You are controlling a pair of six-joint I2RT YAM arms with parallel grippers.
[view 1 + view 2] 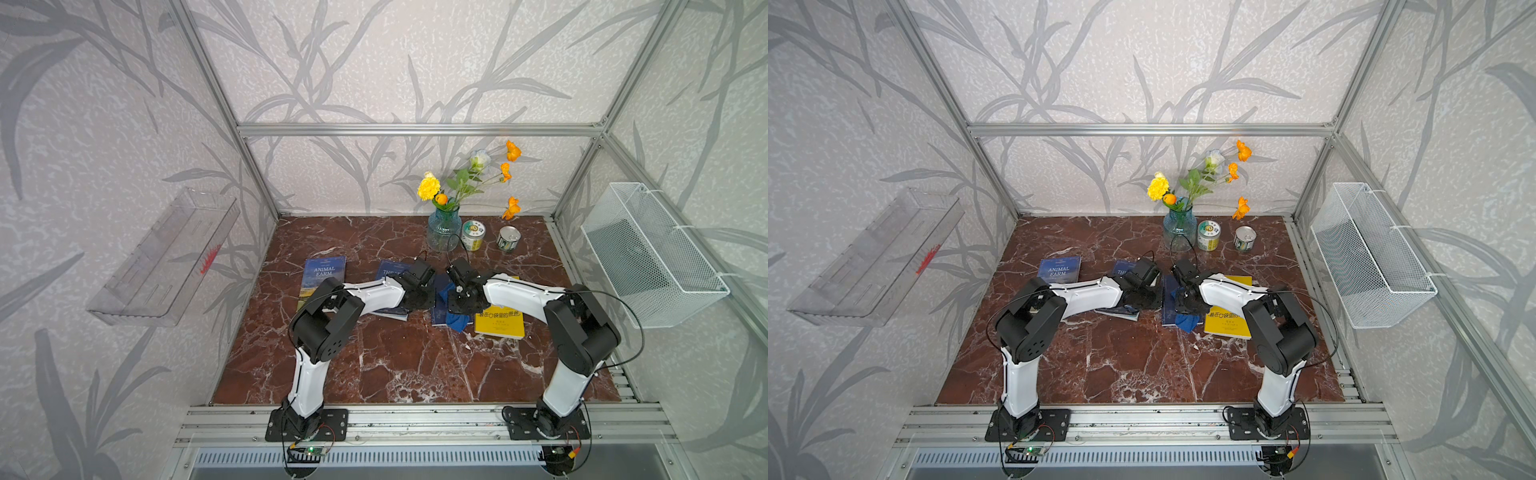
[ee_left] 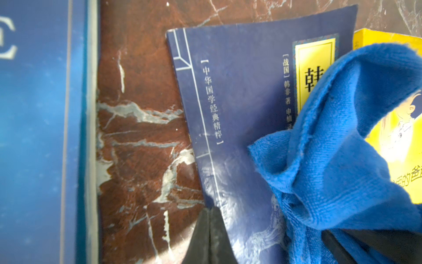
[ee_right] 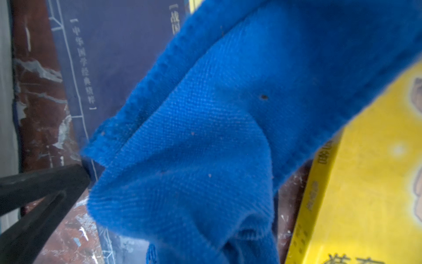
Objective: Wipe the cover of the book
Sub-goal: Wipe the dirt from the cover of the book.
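The book [image 2: 239, 102], navy with white Chinese lettering, lies flat on the marble mid-table, and both top views show it [image 1: 439, 311] [image 1: 1169, 308]. My left gripper [image 2: 210, 209] is shut and empty, its tips down at the book's left edge. A blue cloth [image 3: 217, 137] hangs bunched from my right gripper [image 1: 456, 305], which is shut on it. The cloth [image 2: 338, 148] drapes over the book's right part and hides the right gripper's jaws. In the right wrist view, the left gripper's black fingers [image 3: 45, 182] sit just beside the cloth.
A yellow book [image 1: 500, 324] lies right of the navy one, partly under the cloth. A blue book [image 1: 390, 272] sits under my left arm, with Animal Farm [image 1: 324, 274] further left. At the back stand a flower vase [image 1: 444, 232] and two cans [image 1: 473, 235] [image 1: 509, 239]. A wire basket [image 1: 652, 257] hangs at right.
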